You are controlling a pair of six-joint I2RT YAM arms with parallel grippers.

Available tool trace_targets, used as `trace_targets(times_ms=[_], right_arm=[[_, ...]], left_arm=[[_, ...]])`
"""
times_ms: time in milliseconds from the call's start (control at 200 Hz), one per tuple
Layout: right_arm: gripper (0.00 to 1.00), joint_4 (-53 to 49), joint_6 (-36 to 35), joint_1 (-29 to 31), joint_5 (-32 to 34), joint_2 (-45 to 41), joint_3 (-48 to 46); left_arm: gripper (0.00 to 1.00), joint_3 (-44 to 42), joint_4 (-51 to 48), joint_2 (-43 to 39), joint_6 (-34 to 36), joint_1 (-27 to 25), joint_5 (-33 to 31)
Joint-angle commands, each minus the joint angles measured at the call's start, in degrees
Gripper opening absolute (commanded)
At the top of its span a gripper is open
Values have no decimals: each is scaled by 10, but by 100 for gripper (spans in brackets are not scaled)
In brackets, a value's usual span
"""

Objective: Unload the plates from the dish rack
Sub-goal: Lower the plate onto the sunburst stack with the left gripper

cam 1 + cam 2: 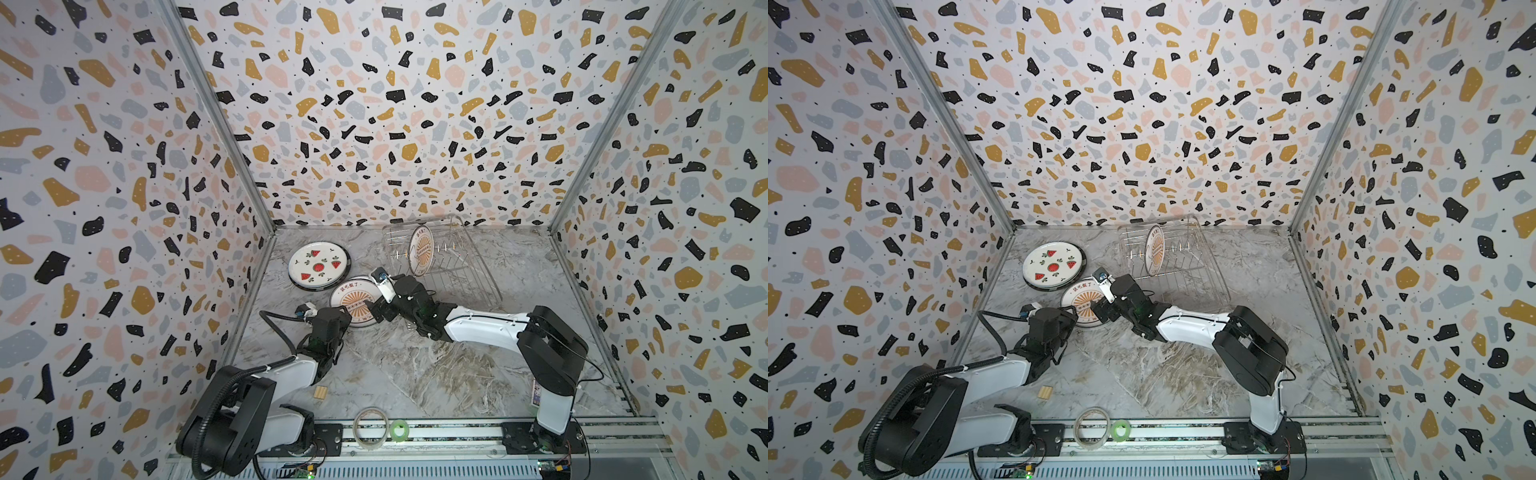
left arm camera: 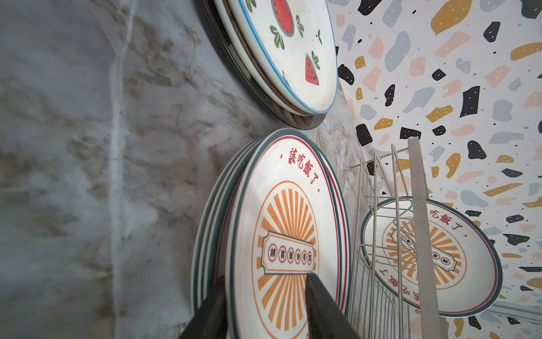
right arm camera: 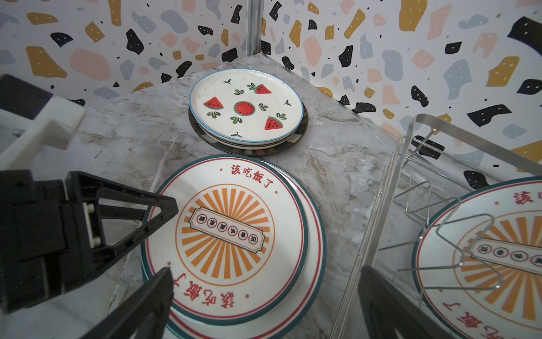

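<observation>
A stack of orange sunburst plates [image 1: 353,300] [image 1: 1086,300] lies on the marble table. My left gripper [image 2: 265,280] is open and straddles the near rim of the top plate [image 2: 287,223]. One finger [image 3: 164,211] is over the plate's face and the other is below the rim. My right gripper [image 3: 267,271] is wide open and holds nothing. It hangs over the stack's edge [image 3: 234,234] on the rack side. A second stack topped by a watermelon plate [image 1: 318,266] [image 3: 246,108] lies behind. One sunburst plate [image 1: 420,250] [image 3: 484,258] stands upright in the dish rack [image 1: 461,270] [image 2: 378,205].
Patterned walls close in the table on three sides; the watermelon stack sits near the back left corner. A clear tape roll [image 1: 369,428] and a green one [image 1: 400,429] lie on the front rail. A small wooden block [image 1: 320,392] sits near the left arm.
</observation>
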Motion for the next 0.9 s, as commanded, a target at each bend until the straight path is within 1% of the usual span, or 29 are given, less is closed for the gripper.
trace_targets(times_ms=[0,165,360,551,621,776,841,866,891], right_arm=[[99,6,-5,3,10,-25,1],[99,10,-4,3,8,-23,2],[99,5,-9,3,14,-21,6],[99,9,-11,3,20,-29,-4],[99,13,-11,3,20,-34,-10],[99,26,-12,4,25,-43,-24],[99,28,-11,4,26,-45,-26],[99,28,-11,4,26,-46,-26],[99,29,-11,3,26,-46,-27]], left_arm=[[44,13,10,-9,17,2,-24],[47,12,3,-17,24,2,-44],[46,19,24,19,32,3,-25],[46,14,28,17,30,3,-41],[47,13,25,12,34,3,-53],[49,15,21,14,39,2,-52],[50,16,17,15,44,3,-61],[51,15,18,14,44,3,-64],[55,14,19,14,45,2,-69]])
